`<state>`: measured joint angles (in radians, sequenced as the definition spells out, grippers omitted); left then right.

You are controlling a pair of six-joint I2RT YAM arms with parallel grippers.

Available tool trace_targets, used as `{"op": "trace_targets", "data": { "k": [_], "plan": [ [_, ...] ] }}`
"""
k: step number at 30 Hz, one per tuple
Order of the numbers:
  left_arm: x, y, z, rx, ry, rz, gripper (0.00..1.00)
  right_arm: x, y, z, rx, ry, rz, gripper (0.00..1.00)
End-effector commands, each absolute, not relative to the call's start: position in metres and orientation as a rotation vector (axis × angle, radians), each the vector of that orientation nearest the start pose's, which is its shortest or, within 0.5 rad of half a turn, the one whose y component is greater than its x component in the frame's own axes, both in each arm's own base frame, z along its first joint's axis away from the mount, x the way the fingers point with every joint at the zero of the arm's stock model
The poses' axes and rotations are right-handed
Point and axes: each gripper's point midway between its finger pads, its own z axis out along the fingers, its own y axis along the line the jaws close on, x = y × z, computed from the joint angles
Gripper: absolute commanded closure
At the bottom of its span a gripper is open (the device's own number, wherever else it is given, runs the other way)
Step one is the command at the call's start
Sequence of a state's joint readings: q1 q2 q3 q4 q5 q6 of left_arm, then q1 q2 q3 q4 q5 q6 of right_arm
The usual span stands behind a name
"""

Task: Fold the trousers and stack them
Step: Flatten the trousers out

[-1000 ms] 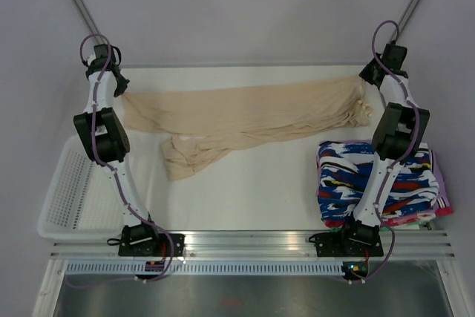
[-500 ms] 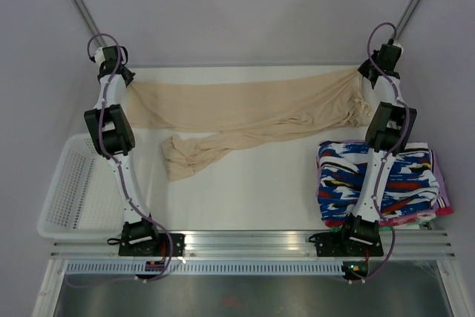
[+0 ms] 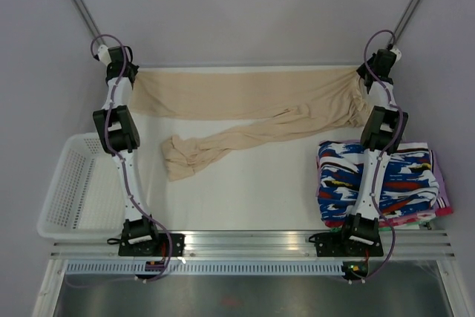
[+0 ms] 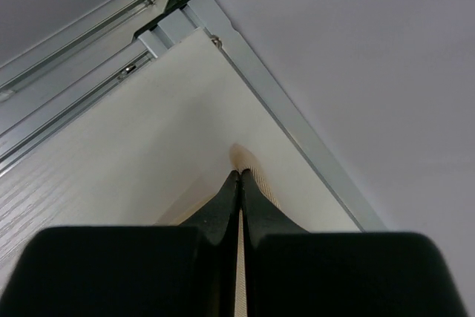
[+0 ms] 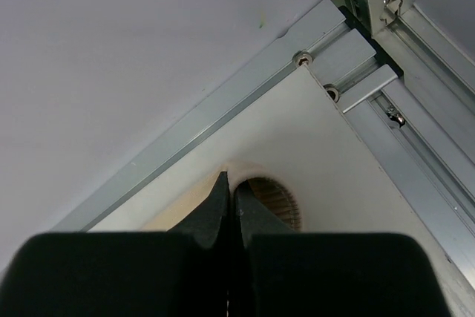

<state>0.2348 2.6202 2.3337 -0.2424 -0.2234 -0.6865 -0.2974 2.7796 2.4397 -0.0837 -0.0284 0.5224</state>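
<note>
The beige trousers (image 3: 245, 94) are stretched wide across the far edge of the table, with one leg trailing down to the front left (image 3: 185, 155). My left gripper (image 3: 130, 78) is shut on the left end of the trousers at the far left corner; the cloth shows at its tips (image 4: 245, 159). My right gripper (image 3: 362, 78) is shut on the right end at the far right corner, where the ribbed hem shows (image 5: 278, 200).
A stack of folded blue, white, red and black patterned garments (image 3: 382, 183) lies at the right. A white mesh basket (image 3: 78, 187) sits off the table's left edge. The rear aluminium rail (image 4: 297, 124) and wall are just behind both grippers.
Both grippers have moved farther back at the far corners, pulling the trousers taut and straighter along the back edge. The trailing leg's end still lies where it was.
</note>
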Motion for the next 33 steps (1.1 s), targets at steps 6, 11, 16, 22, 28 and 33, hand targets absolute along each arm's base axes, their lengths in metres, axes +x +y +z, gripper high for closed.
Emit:
{"op": "trace_targets", "data": {
  "k": [6, 11, 16, 22, 28, 33],
  "plan": [
    [0.715, 0.183, 0.124, -1.029, 1.576, -0.156, 0.98, 0.733, -0.200, 0.106, 0.786, 1.595, 0.238, 1.00],
    [0.715, 0.186, 0.118, -1.052, 1.569, -0.142, 0.98, 0.735, -0.203, 0.101, 0.810, 1.574, 0.235, 0.91],
    [0.712, 0.188, 0.150, -1.006, 1.548, -0.133, 0.70, 0.733, -0.196, 0.124, 0.751, 1.593, 0.246, 0.14],
    [0.698, 0.175, 0.217, -0.897, 1.553, -0.151, 0.20, 0.718, -0.180, 0.207, 0.610, 1.589, 0.253, 0.02],
    [0.644, 0.142, 0.276, -0.803, 1.664, -0.159, 0.14, 0.676, -0.146, 0.254, 0.468, 1.720, 0.172, 0.02],
    [0.572, 0.095, 0.274, -0.739, 1.944, -0.068, 0.14, 0.630, -0.132, 0.284, 0.487, 1.754, 0.151, 0.02]
  ]
}}
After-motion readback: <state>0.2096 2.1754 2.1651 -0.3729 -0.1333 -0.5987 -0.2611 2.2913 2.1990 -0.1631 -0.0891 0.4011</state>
